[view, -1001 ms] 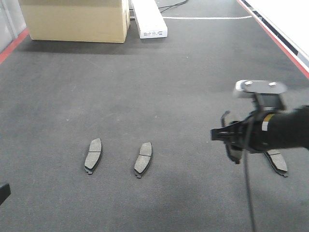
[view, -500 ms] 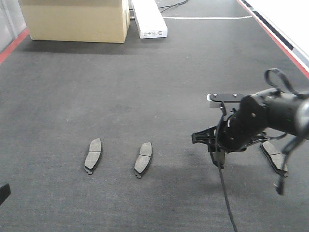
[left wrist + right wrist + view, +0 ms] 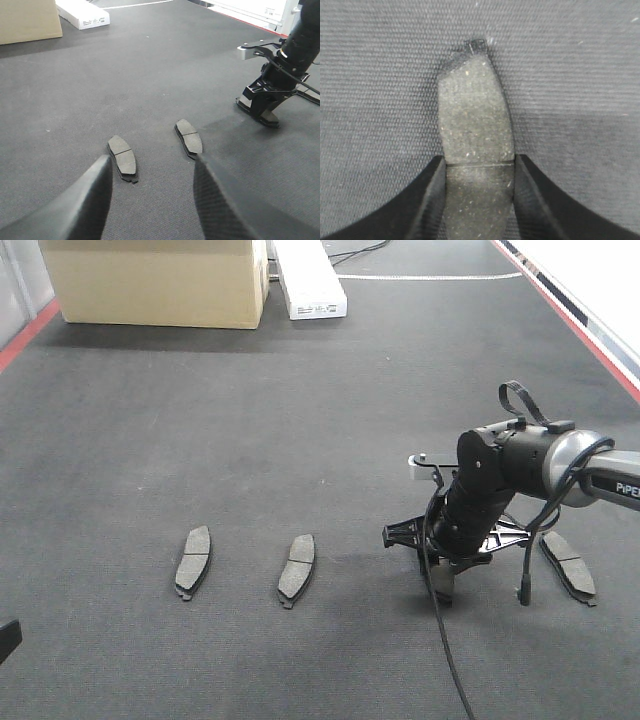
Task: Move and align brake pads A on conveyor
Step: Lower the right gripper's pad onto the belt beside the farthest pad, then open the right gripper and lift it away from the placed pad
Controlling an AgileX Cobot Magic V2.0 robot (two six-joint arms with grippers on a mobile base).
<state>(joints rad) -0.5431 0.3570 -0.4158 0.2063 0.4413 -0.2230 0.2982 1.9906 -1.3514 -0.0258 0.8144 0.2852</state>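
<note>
Two brake pads (image 3: 193, 559) (image 3: 297, 568) lie side by side on the dark conveyor (image 3: 300, 420), at the lower left. The left wrist view shows the same two pads (image 3: 122, 156) (image 3: 189, 136) just beyond my left gripper (image 3: 151, 162), which is open with nothing between its fingers. Another pad (image 3: 567, 563) lies at the far right. My right gripper (image 3: 441, 580) points down, low over the belt, right of the pair. It is shut on a further pad (image 3: 476, 115), with its fingers (image 3: 432, 195) pressed on both long edges at the centre groove.
A cardboard box (image 3: 155, 280) and a long white box (image 3: 310, 280) stand at the far end of the belt. Red strips (image 3: 575, 325) run along the belt's edges. A black cable (image 3: 450, 660) hangs from the right arm toward the near edge.
The right arm has swung left and down with its pad, turning the gripper to point at the belt. The two pads at the left have not moved.
</note>
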